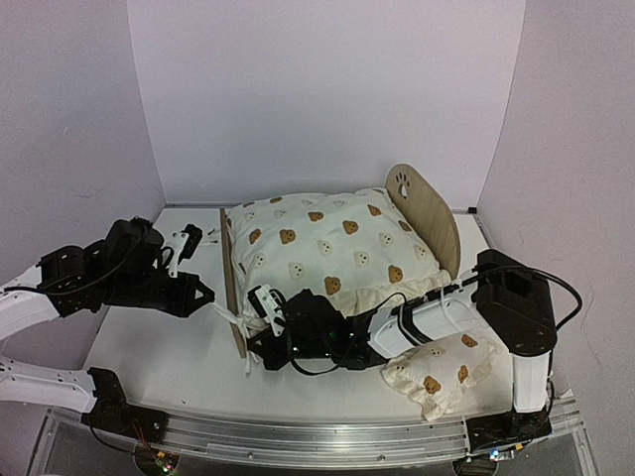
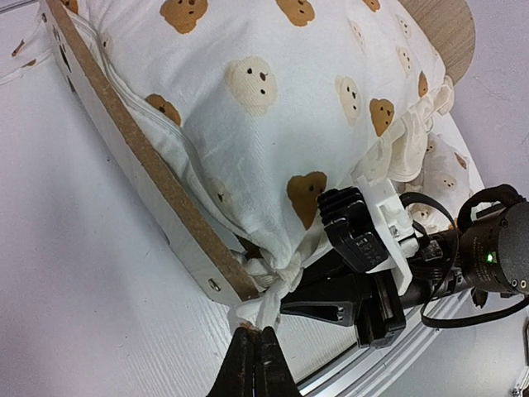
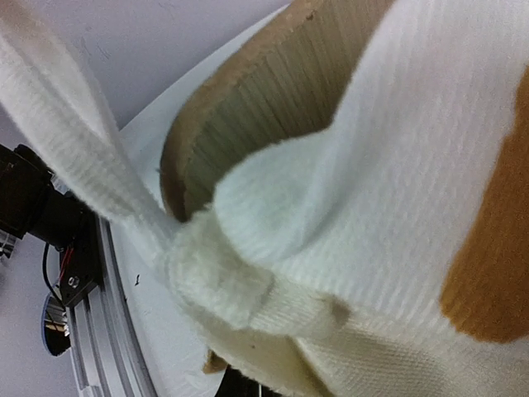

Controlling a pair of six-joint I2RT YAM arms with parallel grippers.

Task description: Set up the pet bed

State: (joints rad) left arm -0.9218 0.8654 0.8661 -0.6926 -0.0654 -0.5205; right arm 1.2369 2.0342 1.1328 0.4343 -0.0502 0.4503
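The pet bed stands mid-table, its paw-print headboard (image 1: 427,213) on the right and its low footboard (image 1: 230,268) on the left. A bear-print cushion (image 1: 327,243) fills it. My left gripper (image 1: 208,296) is shut on a white cushion tie (image 2: 266,318) that runs to the footboard's near corner (image 2: 235,285). My right gripper (image 1: 255,347) lies shut, its tips at the knot (image 3: 215,281) by that corner. It pinches the fabric. In the right wrist view, cushion (image 3: 430,165) and footboard (image 3: 248,107) fill the frame.
A small bear-print pillow (image 1: 437,372) lies on the table near the right arm's base. The metal rail (image 1: 298,441) runs along the near edge. White walls close in the back and both sides.
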